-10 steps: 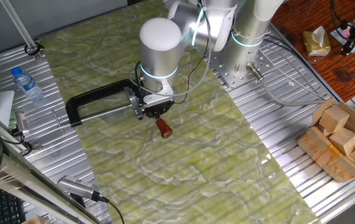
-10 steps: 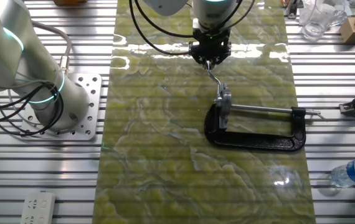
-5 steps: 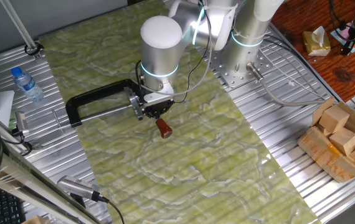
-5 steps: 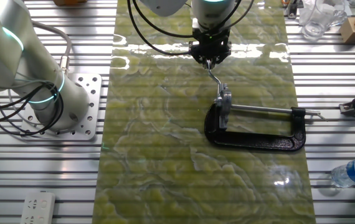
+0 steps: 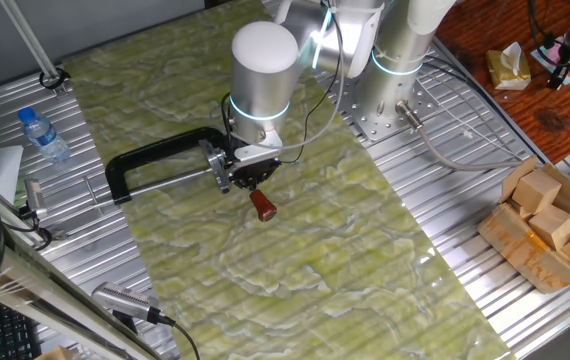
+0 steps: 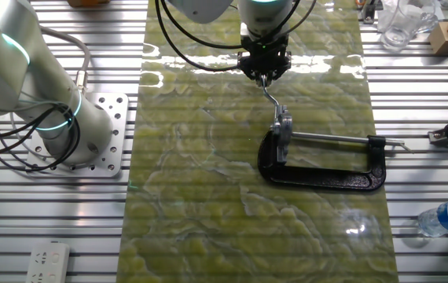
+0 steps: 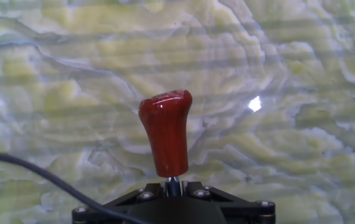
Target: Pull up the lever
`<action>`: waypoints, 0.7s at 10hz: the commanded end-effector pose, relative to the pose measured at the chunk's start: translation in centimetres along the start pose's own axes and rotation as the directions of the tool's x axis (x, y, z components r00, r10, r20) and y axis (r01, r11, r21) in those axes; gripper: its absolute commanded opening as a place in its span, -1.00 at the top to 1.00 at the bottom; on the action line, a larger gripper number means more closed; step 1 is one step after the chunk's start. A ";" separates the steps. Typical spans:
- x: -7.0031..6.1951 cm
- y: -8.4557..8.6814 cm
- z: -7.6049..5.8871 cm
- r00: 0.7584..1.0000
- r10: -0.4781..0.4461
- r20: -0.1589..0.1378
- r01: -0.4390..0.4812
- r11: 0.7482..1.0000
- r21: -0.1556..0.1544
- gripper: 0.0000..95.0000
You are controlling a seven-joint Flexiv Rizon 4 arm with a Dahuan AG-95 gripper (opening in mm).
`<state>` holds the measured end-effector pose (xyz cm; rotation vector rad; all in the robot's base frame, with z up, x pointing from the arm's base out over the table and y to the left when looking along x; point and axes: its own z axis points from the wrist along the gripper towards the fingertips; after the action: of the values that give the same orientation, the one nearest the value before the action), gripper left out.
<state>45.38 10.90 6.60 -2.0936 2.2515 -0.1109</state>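
Observation:
The lever is a thin silver rod (image 7: 172, 182) ending in a red-brown knob (image 7: 166, 137). It is hinged to the screw end of a black C-shaped clamp (image 5: 155, 155) lying on the green marbled mat. My gripper (image 7: 172, 186) is shut on the rod just behind the knob, with the black fingers (image 7: 141, 195) close on either side. In one fixed view the knob (image 5: 262, 205) sticks out below the gripper (image 5: 250, 180). In the other fixed view the gripper (image 6: 265, 73) holds the far end of the lever (image 6: 271, 96), beyond the clamp (image 6: 322, 177).
A water bottle (image 5: 43, 135) stands on the metal slats left of the mat. A box of wooden blocks (image 5: 550, 225) stands at the right. A second arm's base (image 6: 51, 118) is beside the mat. Glass cups (image 6: 401, 23) stand at the far corner.
The arm's wrist has shifted slightly. The knob and the clamp have not visibly moved.

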 end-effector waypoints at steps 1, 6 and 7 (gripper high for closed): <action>0.0 -0.1 -4.6 1.000 -0.001 0.001 0.001 1.000 -0.002 1.00; 0.5 0.0 -5.9 1.000 -0.011 0.004 0.011 1.000 -0.010 1.00; 0.5 0.0 -6.2 1.000 -0.012 0.001 0.012 1.000 -0.010 1.00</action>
<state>45.18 10.55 6.72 -2.1133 2.2461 -0.0962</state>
